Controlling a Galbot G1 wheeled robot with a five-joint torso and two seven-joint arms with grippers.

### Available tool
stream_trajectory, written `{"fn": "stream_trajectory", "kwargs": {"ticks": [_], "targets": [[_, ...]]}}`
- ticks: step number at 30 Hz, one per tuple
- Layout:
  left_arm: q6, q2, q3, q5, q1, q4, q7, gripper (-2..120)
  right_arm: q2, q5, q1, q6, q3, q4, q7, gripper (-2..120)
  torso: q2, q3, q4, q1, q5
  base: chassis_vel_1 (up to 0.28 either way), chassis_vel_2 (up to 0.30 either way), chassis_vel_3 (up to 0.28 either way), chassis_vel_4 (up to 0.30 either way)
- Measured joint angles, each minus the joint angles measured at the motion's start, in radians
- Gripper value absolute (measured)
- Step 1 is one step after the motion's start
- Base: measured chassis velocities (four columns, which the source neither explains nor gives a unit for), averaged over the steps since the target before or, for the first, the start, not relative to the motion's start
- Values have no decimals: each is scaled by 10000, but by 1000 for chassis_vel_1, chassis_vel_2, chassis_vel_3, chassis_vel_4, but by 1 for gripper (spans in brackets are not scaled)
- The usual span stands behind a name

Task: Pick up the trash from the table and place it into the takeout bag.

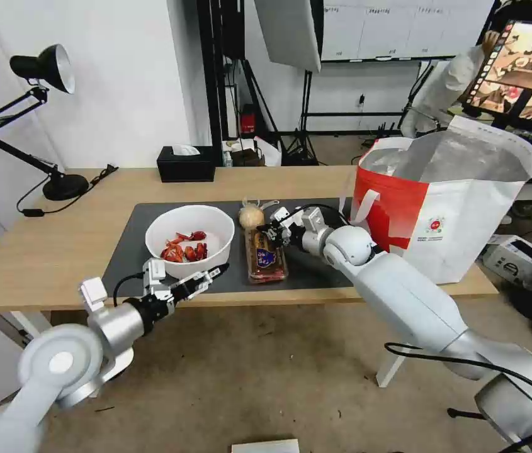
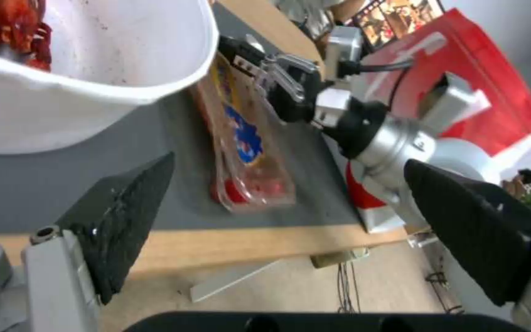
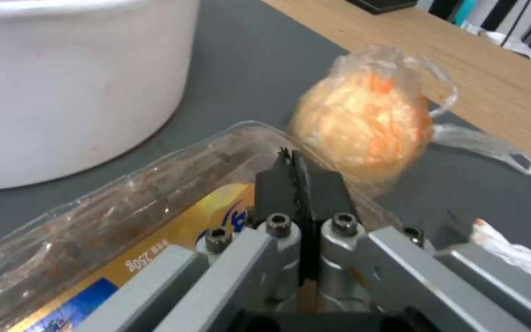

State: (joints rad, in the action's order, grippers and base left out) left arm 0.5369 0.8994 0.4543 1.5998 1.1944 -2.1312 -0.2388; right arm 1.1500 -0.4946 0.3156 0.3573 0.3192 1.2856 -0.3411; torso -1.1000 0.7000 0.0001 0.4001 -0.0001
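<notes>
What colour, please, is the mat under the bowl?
Dark grey mat, clearest in the head view.

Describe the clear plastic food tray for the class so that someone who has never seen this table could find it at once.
Start at the dark grey mat on the light-wood table. The clear plastic food tray lies between the white bowl of red shells and the takeout bag, with the right gripper shut on its far edge. Unlike the wrapped beige ball behind it, it is flat, see-through and carries a blue-and-yellow label.

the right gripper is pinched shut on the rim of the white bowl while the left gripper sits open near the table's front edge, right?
Not quite. The right gripper is shut on the edge of the clear plastic tray, not the white bowl, as the right wrist view shows. The left gripper does sit open near the table's front edge.
</notes>
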Motion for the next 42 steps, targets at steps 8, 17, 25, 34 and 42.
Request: {"fn": "stream_trajectory", "kwargs": {"ticks": [8,17,25,34,42], "targets": [[13,186,-951,50,-900,502,-583,100,-210,2,70,76,29,255,-5,0,0,0,-1,-1,2,0,0,0,0],[15,487,-1713,228,-1701,847,-1257,100,-486,5,183,136,-22,565,-5,0,0,0,-1,0,3,0,0,0,0],[-72,875,-2368,212,-2237,1228,-1795,100,-629,1,264,152,-51,707,3,0,0,0,-1,0,2,0,0,0,0],[-208,1078,-2833,270,-2818,1541,-2349,100,-727,-5,332,153,-77,834,4,0,0,-1,-1,-1,2,0,0,0,0],[-113,1210,-3324,281,-3346,1989,-2799,100,-799,-9,420,152,-133,925,3,0,0,-1,-2,0,2,0,0,0,0]]}}
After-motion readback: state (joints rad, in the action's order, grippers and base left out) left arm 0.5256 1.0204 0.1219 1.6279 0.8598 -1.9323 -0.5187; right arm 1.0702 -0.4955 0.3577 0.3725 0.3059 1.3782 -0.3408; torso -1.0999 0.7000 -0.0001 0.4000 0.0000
